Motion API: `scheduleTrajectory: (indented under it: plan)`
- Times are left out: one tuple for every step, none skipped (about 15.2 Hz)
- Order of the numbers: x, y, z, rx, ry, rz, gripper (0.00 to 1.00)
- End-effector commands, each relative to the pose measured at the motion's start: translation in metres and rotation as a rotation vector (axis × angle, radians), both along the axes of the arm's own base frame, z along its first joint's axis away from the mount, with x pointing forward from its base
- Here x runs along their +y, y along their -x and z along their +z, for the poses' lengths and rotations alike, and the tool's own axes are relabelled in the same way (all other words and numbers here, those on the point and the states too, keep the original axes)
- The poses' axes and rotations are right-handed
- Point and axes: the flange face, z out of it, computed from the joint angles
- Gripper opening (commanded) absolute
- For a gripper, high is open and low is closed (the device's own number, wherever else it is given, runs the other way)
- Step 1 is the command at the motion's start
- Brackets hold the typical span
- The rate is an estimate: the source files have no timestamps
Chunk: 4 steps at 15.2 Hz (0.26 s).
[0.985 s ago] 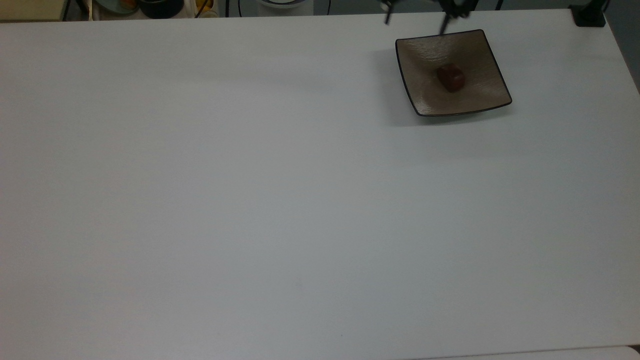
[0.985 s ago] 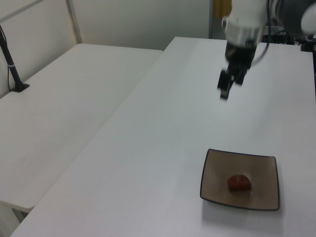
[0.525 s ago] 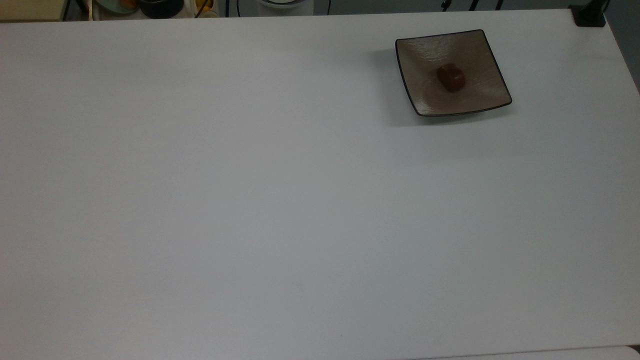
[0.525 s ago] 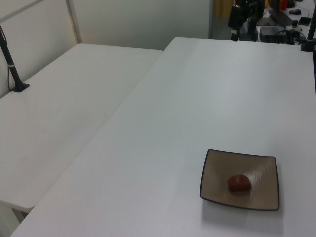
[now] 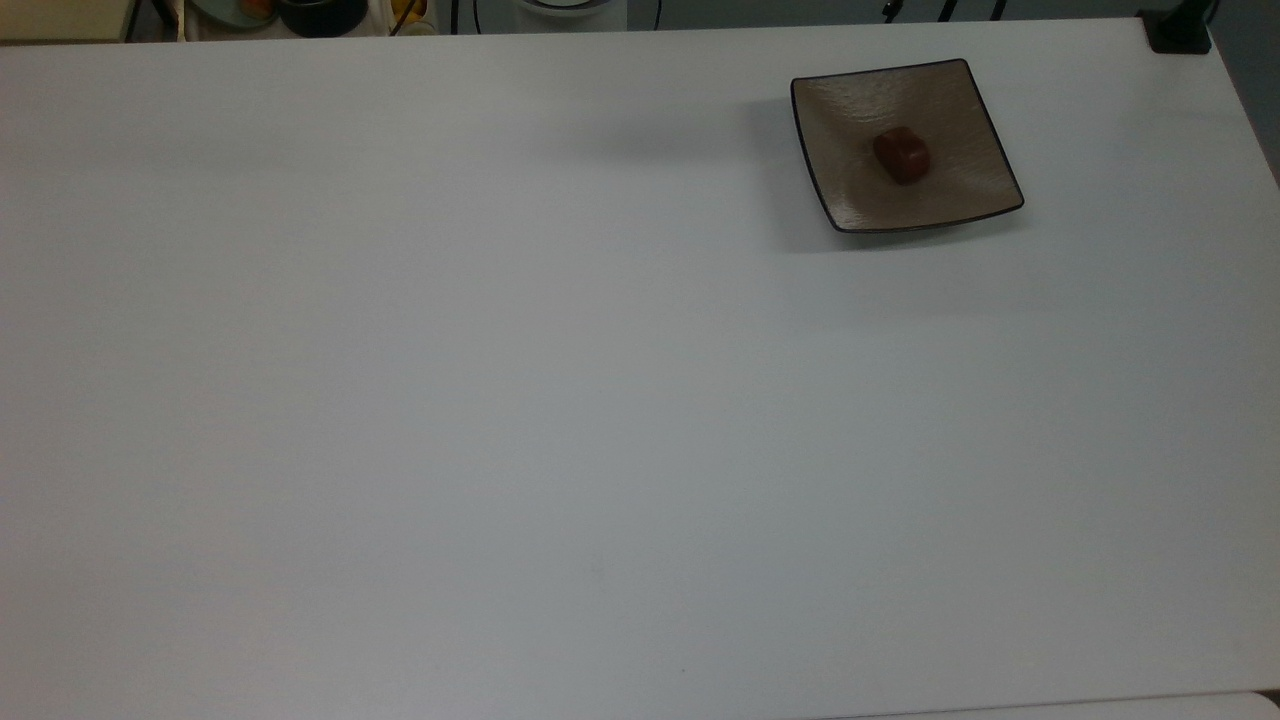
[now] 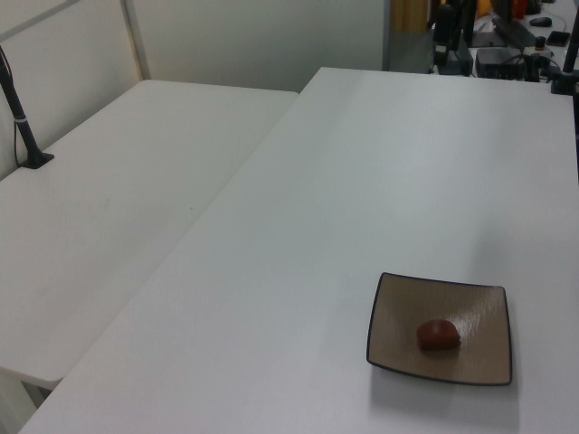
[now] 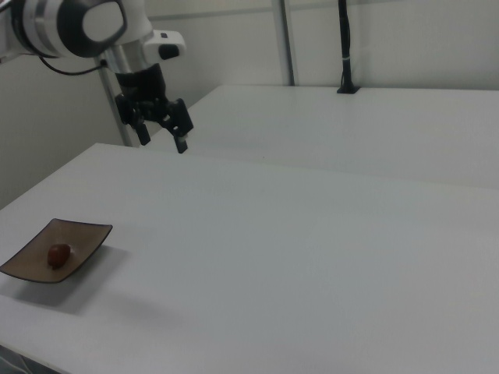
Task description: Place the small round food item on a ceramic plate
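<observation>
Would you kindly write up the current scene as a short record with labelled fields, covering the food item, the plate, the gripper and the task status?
food item: small round food item, dark reddish-brown, lying near the middle of the plate
plate: square taupe ceramic plate with a thin dark rim, near the top view's upper right of the white table
gripper: gripper raised above the table in the right view, well clear of the plate, fingers apart and holding nothing
contact: nothing touches the food item except the plate
task status: appears done, item rests on the plate
</observation>
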Motion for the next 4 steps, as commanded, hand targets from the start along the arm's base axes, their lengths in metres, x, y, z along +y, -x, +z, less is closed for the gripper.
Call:
scheduleTrajectory:
  plan:
    - [-0.0114, -0.0142, -0.0126, -0.024, -0.006, 0.123, 1.00]
    - [-0.0154, -0.0145, -0.0126, -0.025, -0.009, 0.117, 1.00]
    - [-0.0146, -0.0142, -0.0135, -0.021, -0.010, 0.108, 1.00]
    - [-0.0129, -0.0147, -0.0142, -0.021, -0.010, 0.111, 1.00]
